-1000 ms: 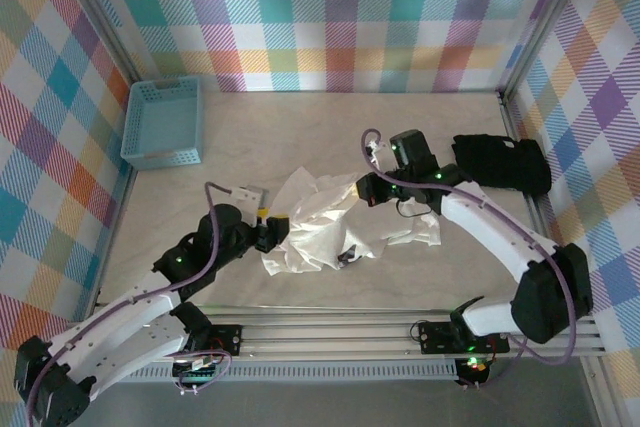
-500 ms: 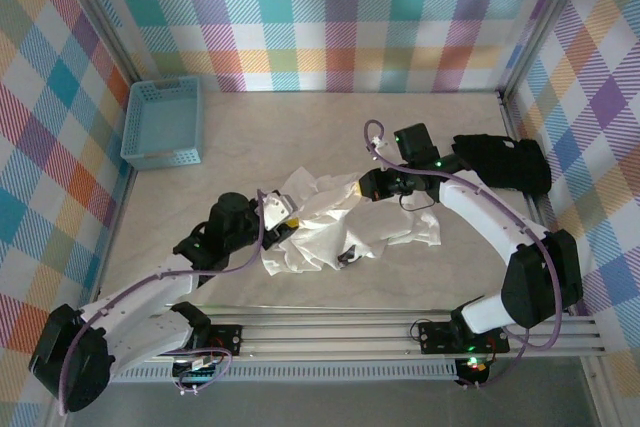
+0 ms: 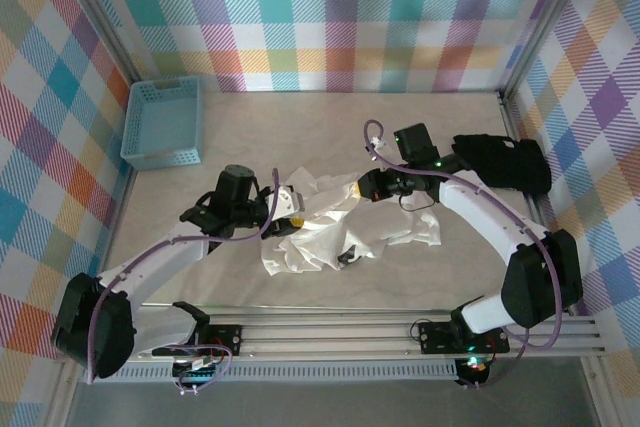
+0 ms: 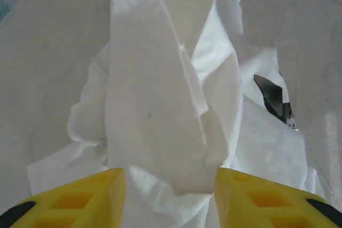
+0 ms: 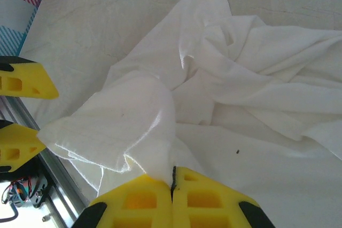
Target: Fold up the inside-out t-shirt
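The inside-out t-shirt (image 3: 335,232) lies crumpled in a loose heap at the middle of the table (image 3: 330,117), not yet spread flat, so the step in hand reads as taking two holds to open it out. The right pincer (image 5: 172,185) is pressed together on a raised fold near the heap's middle. The left pincer (image 4: 170,185) stands apart at the heap's far left, with a long ridge of cloth running between its fingers. To do this well, I judge the left should close low on that ridge, taking a hem or single layer rather than a bunched wad. Both arms should then draw apart gently, since thin cotton slips and drags. The top view gives the layout: the blue basket (image 3: 160,122) far left and well apart, the black folded garment (image 3: 500,162) to the right, clear of the shirt. The left wrist view adds the gap between its fingers and a small dark patch (image 4: 273,97), perhaps a label, among the folds. The right wrist view shows the pinch itself.
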